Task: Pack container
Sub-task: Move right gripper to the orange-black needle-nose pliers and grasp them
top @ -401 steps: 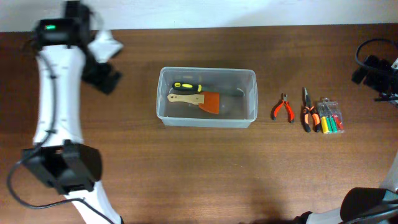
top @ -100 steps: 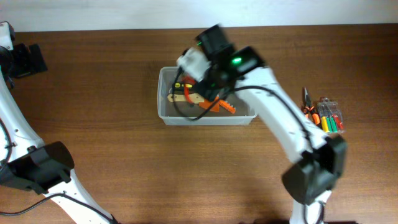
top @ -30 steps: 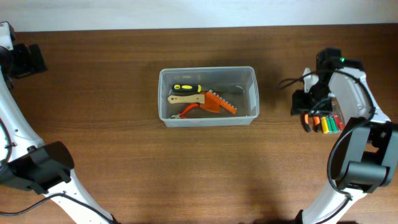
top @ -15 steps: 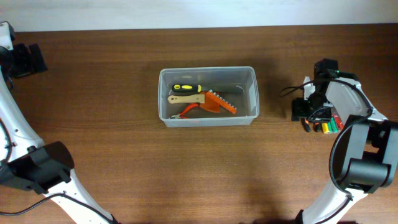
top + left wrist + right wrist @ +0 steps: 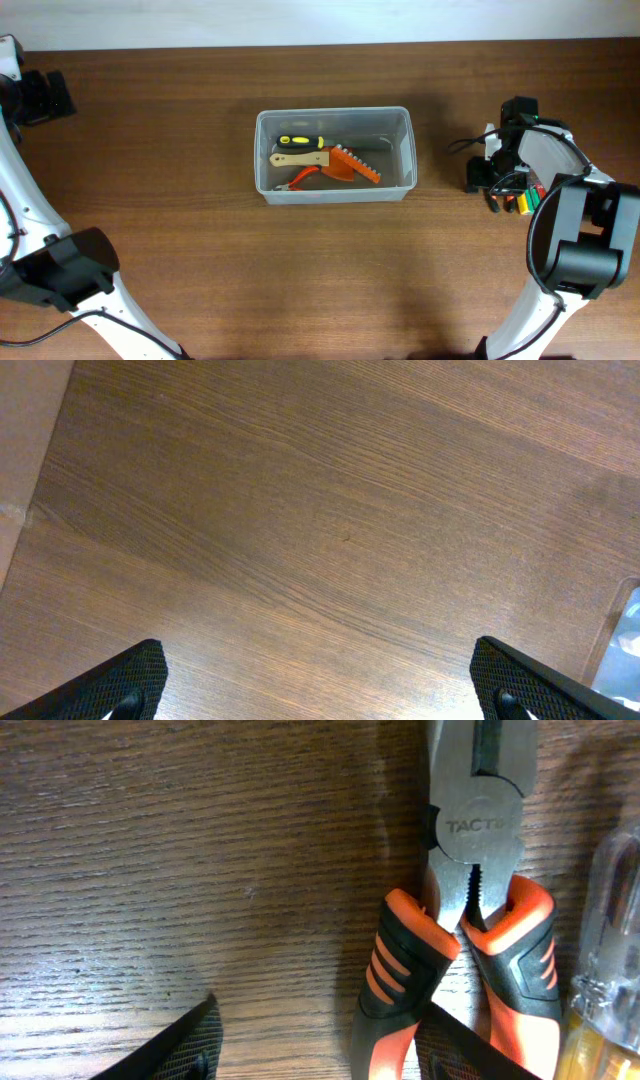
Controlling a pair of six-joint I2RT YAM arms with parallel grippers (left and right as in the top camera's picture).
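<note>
The clear container [image 5: 262, 150] stands mid-table. It holds a yellow-black screwdriver [image 5: 299, 139], a wooden-handled scraper [image 5: 300, 158], small orange pliers [image 5: 300, 180] and an orange toothed tool [image 5: 358, 165]. My right gripper [image 5: 487, 183] is open and low over the orange-and-black pliers [image 5: 497, 201] right of the container. In the right wrist view the gripper [image 5: 330, 1055] straddles one handle of the pliers [image 5: 472, 830], which lie flat on the wood. My left gripper [image 5: 40, 100] is open and empty at the far left; in the left wrist view the gripper [image 5: 335, 700] is above bare wood.
A small clear case of coloured screwdrivers [image 5: 532, 196] lies just right of the pliers; it also shows in the right wrist view [image 5: 610, 950]. A corner of the container shows in the left wrist view [image 5: 625, 640]. The table's far edge runs along the top.
The small orange pliers went from the table into the container. My right arm came back to the right and settled lower over the larger pliers. The left arm moved to the far left.
</note>
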